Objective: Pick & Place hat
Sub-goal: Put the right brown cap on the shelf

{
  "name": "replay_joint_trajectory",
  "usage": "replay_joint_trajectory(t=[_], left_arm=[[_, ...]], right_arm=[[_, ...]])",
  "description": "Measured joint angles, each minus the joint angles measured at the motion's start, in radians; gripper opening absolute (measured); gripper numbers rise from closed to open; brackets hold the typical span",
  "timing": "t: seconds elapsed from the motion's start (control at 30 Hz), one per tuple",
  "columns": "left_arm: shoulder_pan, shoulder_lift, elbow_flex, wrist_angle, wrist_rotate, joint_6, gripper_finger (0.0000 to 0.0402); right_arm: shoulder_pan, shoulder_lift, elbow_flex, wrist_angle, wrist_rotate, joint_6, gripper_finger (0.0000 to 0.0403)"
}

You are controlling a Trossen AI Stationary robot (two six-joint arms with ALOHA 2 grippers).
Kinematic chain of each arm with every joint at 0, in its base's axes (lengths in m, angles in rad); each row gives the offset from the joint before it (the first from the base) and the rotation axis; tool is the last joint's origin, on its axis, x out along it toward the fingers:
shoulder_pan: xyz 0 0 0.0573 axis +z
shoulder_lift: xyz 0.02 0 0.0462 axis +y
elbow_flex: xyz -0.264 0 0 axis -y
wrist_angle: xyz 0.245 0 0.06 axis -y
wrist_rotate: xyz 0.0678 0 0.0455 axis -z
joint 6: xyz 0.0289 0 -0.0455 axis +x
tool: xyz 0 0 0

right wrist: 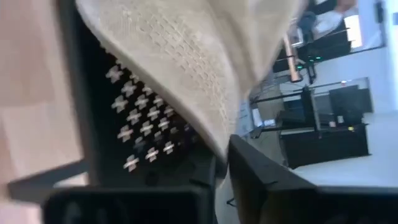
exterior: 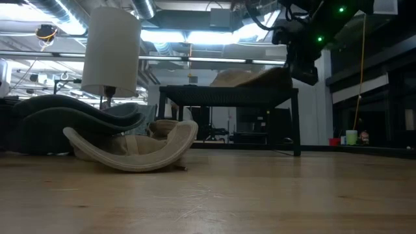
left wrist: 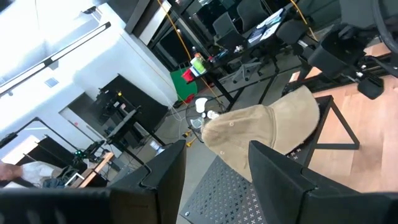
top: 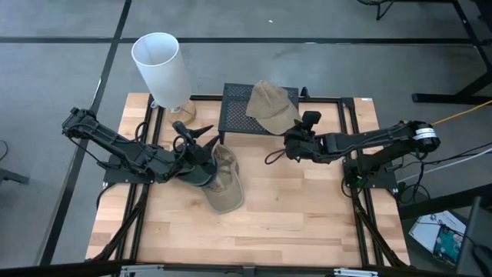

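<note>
Right gripper (top: 290,146) at the near right corner of the black perforated stand (top: 238,115), its fingers closed together beside the brim of the tan cap (top: 270,106); whether they pinch the brim or have just let it go cannot be told; the cap lies on the stand, its brim overhanging the edge toward this gripper; left gripper (top: 192,142) over the second cap (top: 223,181), which lies upturned on the wooden table (top: 307,223), fingers apart with nothing seen between them; white lampshade (top: 161,68) at the far left corner; step in hand, judged: placing of the first cap on the stand is at or near its end; next move would call for the right arm to draw clear of the brim without dragging it, and for the left gripper to close on the second cap; no brand, label or writing legible
</note>
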Motion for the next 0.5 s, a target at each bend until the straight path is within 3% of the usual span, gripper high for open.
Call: replay_joint_trajectory(t=[0.07, 0.2, 0.5], left_arm=[[0.0, 0.0, 0.0, 0.0, 0.0, 0.0, 0.0169], [0.0, 0.0, 0.0, 0.0, 0.0, 0.0, 0.0169], [0.0, 0.0, 0.0, 0.0, 0.0, 0.0, 0.0169]], right_arm=[[-0.001, -0.001, 0.0, 0.022, 0.006, 0.0, 0.0016], [0.0, 0.0, 0.0, 0.059, 0.029, 0.046, 0.002], [0.003, 0.0, 0.0, 0.069, 0.089, 0.315, 0.0016]])
